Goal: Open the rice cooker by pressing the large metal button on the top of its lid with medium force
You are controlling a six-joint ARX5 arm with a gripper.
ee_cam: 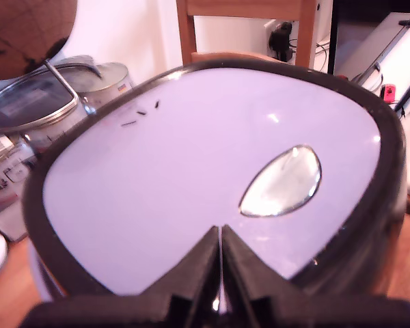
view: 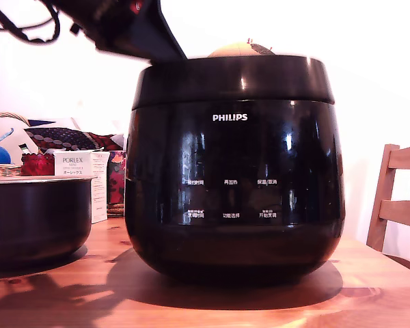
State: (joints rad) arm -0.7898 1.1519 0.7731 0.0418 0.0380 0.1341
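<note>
Rice cooker (view: 234, 171) reads PHILIPS; smaller labels seem Chinese.

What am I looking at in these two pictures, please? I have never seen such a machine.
One robot arm works here. The exterior view is taken from the table: a black rice cooker with its lid closed stands on a wooden table, beside a smaller dark pot. The arm's gripper comes in from above. The wrist view is taken from the arm, looking down on the lid, its oval metal button and the gripper's two closed fingers. It holds nothing.
</note>
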